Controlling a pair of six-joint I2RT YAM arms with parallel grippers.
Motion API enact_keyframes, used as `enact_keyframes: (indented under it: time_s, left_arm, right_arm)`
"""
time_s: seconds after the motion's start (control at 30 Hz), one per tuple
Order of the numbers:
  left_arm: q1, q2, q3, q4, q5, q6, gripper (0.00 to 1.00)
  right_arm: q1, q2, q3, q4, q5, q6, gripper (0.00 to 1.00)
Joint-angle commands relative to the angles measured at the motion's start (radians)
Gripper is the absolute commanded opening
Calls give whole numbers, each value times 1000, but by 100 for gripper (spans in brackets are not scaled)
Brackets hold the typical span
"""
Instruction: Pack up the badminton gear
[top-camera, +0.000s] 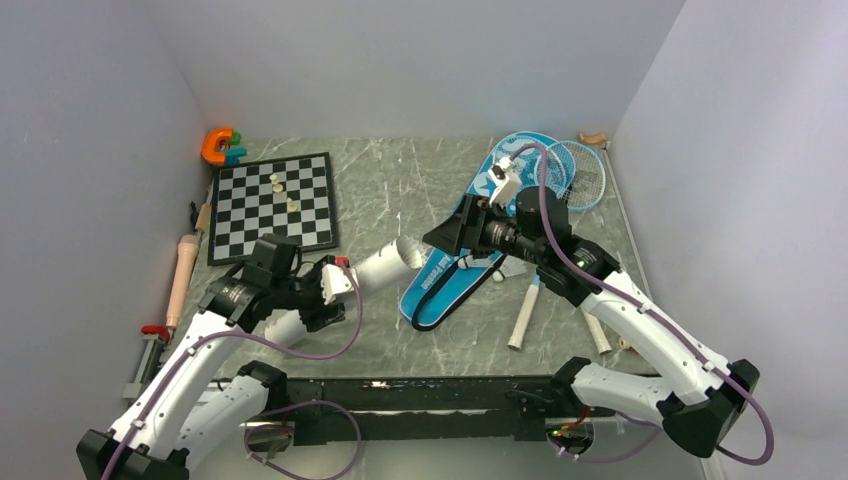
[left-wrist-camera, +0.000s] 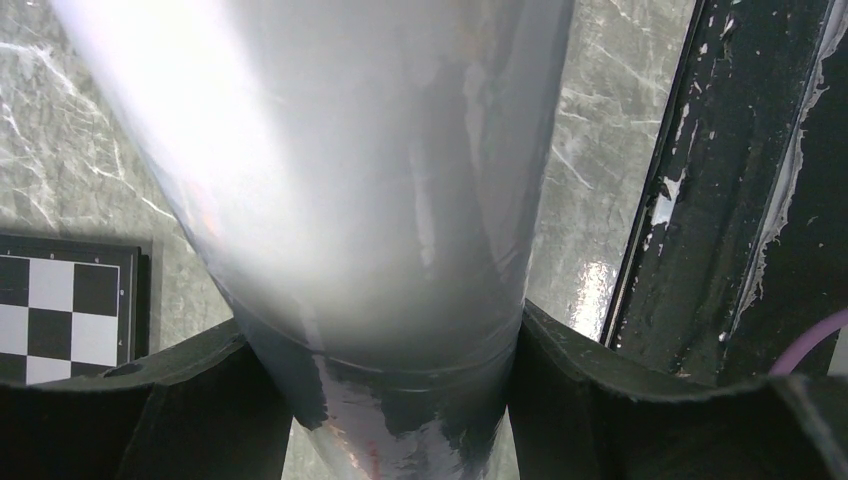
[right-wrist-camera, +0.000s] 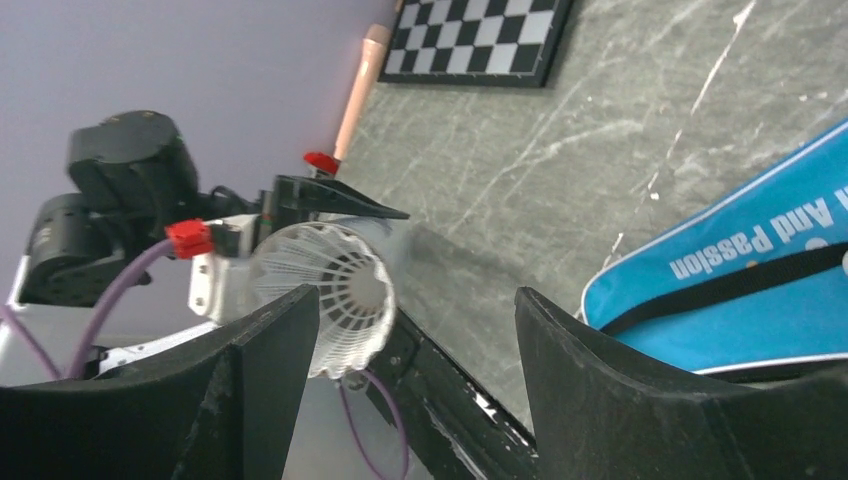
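My left gripper (top-camera: 328, 287) is shut on the long pale-grey tube (top-camera: 385, 262) and holds it slanting up to the right; in the left wrist view the tube (left-wrist-camera: 380, 180) fills the space between the fingers (left-wrist-camera: 600, 390). A white shuttlecock (right-wrist-camera: 335, 295) sits at the tube's open end, skirt toward the right wrist camera. My right gripper (top-camera: 447, 237) is open, its jaws wide apart (right-wrist-camera: 415, 300), just in front of that end. The blue bag (top-camera: 490, 225) lies under the right arm. The light-blue racket heads (top-camera: 580, 172) lie at the back right, a white handle (top-camera: 523, 322) near the front.
The chessboard (top-camera: 272, 205) with a few pieces lies at the back left, the wooden rolling pin (top-camera: 183, 278) along the left wall, an orange and teal toy (top-camera: 222, 147) in the far left corner. A black rail (top-camera: 430, 395) runs along the near edge.
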Motion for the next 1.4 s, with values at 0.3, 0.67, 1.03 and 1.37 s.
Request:
enact_keyframes:
  time_s: [0.3,0.67,1.03,1.37]
  left_arm:
    - [-4,5,85,16,60,13,12]
    - [-4,10,93,20,62,13,11]
    - [-4,-8,30,7,14,62,11]
    - [-4,-22,-14,-20,-8,119,11]
  right_arm:
    - [10,31,-79,52,-62,-16,68]
    - [68,91,-75,94,-76,-8,64]
    - [-7,69,27,-12,-33,-48,80]
    - [-380,94,-92,-51,-67,-111,82]
